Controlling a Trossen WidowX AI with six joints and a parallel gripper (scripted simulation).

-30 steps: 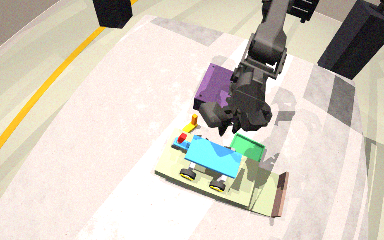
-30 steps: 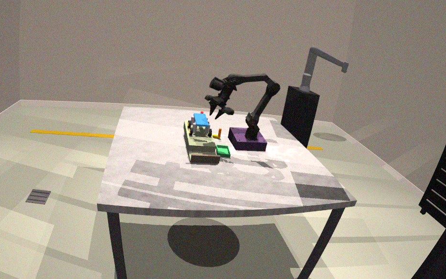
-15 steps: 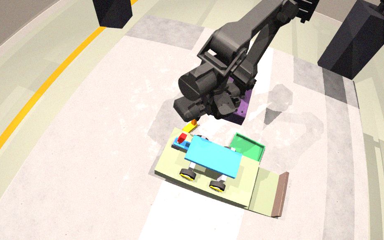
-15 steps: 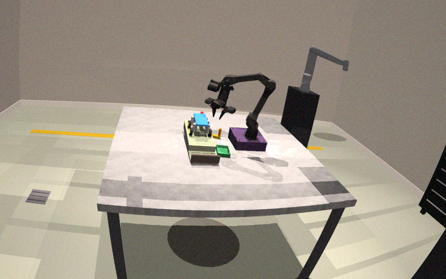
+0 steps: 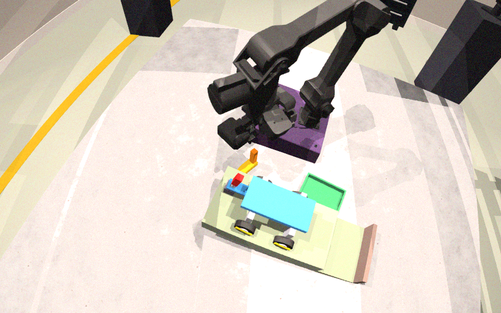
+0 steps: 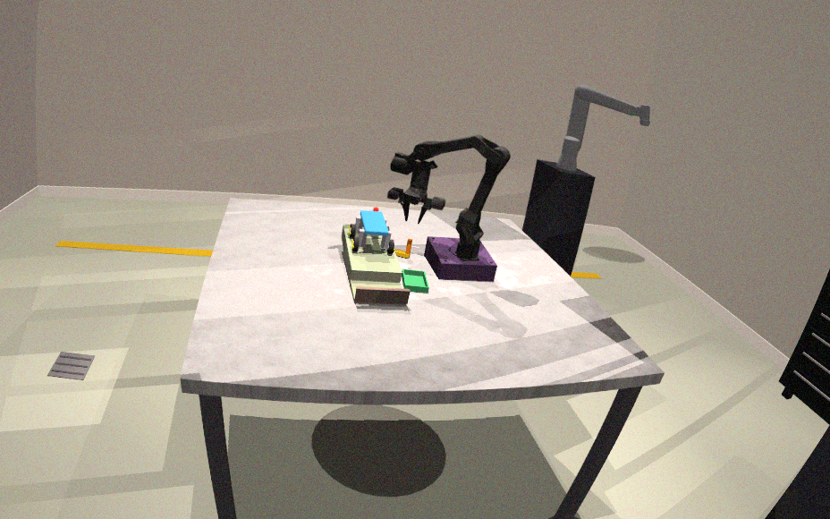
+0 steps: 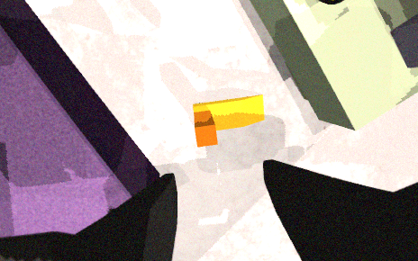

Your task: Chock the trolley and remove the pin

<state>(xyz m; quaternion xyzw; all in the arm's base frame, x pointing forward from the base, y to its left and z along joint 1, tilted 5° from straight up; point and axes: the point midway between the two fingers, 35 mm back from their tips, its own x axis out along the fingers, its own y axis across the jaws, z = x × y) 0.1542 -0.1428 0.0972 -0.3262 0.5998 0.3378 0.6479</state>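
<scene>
Over the pale table, the spread, empty pincer hangs above the yellow chock, beside the ramp; a skewed grip on its upright handle might tip it.

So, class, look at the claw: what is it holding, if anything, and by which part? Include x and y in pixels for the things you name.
Nothing is held: the claw (image 6: 412, 221) (image 7: 219, 176) hangs open above the table, and the chock (image 5: 248, 167) (image 6: 403, 254) (image 7: 238, 113) lies below its fingertips, untouched.
</scene>
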